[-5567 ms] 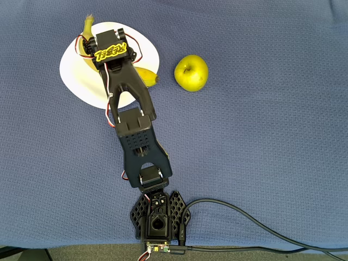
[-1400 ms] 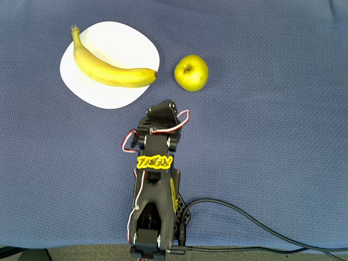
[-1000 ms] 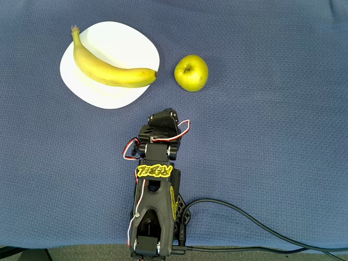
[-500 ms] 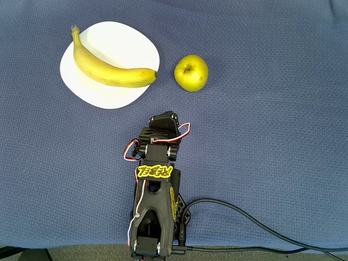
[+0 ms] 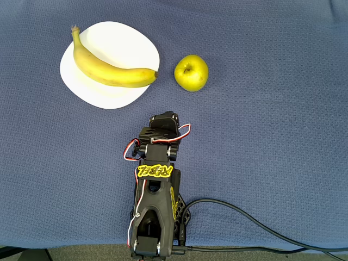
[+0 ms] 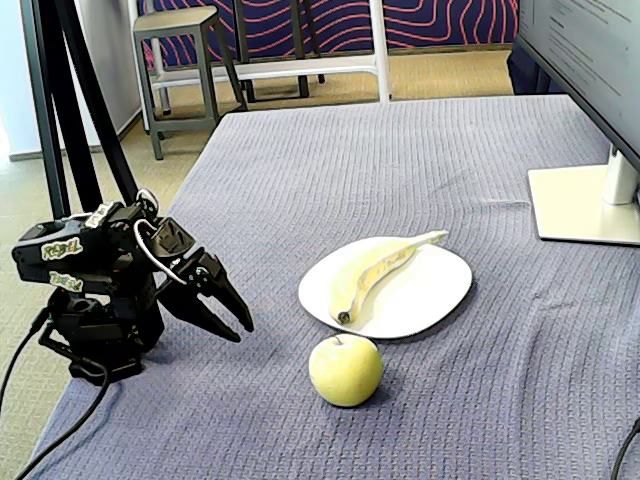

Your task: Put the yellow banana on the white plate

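Observation:
The yellow banana (image 5: 109, 69) lies across the white plate (image 5: 122, 43) at the upper left of the overhead view, with its stem end over the plate's left rim. In the fixed view the banana (image 6: 375, 272) rests on the plate (image 6: 430, 290) at mid-table. My gripper (image 5: 163, 118) is pulled back near the arm's base, well short of the plate. In the fixed view the gripper (image 6: 242, 331) points down toward the cloth with its fingers close together and nothing held.
A yellow-green apple (image 5: 191, 72) sits on the blue cloth just right of the plate; in the fixed view the apple (image 6: 345, 369) is in front of it. A monitor stand (image 6: 585, 200) is at the table's right. A black cable (image 5: 255, 223) runs from the arm's base.
Over the sequence the arm let go of the banana on the plate and folded back toward its base. In the last second it has hardly moved.

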